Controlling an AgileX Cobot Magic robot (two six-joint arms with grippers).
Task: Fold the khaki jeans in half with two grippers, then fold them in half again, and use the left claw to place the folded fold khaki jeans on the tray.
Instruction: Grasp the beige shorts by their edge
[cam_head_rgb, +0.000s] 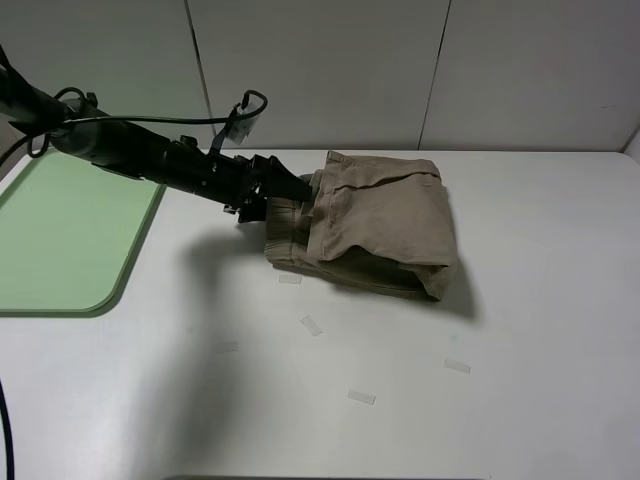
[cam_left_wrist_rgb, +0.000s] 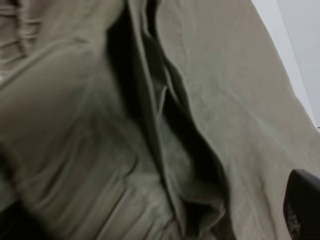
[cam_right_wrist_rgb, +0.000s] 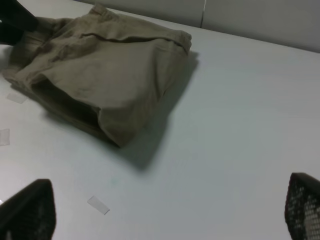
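My right gripper sits nearest the camera, off the cloth, jaws spread wide over bare table with nothing between them; only its two fingertips show in the right wrist view, and it is out of the high view altogether. A few clear tape scraps lie on the table in front of the bundle.

Mid-table: the khaki jeans lie as a compact folded stack, several layers thick. Looks to me like both folds are done, so the step in hand is the pickup for the tray.

My left claw is nosed in at the stack's left edge by the waistband. Jaws stand wide, not clamped yet. The left wrist view is filled with cloth layers and dark gaps, one fingertip at the frame edge.

Far left: the tray, pale green, nothing on what shows of it, well apart from the jeans.

Next move, my guess: push in so all layers sit between the jaws, close, lift, carry left. Risk: catching only the top layers, so the stack unfolds.
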